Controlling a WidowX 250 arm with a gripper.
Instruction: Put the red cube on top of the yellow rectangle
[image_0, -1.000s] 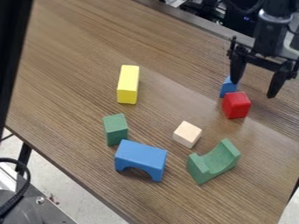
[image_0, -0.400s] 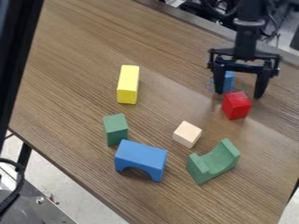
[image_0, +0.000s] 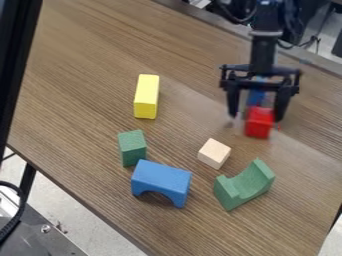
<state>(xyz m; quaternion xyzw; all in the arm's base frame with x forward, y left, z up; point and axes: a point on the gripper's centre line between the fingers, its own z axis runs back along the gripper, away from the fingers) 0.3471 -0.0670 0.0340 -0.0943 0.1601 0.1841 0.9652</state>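
Red cube (image_0: 259, 123) sits on the wooden table (image_0: 80, 90), right of centre in the frame, between the black gripper's (image_0: 256, 118) two widely spread fingers. A gap shows on the cube's left side, so it is not clamped; whether the other finger touches it, I cannot tell. The yellow rectangular block (image_0: 146, 97) lies well apart, upper left of centre.

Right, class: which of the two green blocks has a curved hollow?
The larger green block, beside the pale cube; the smaller green block is flat-sided.
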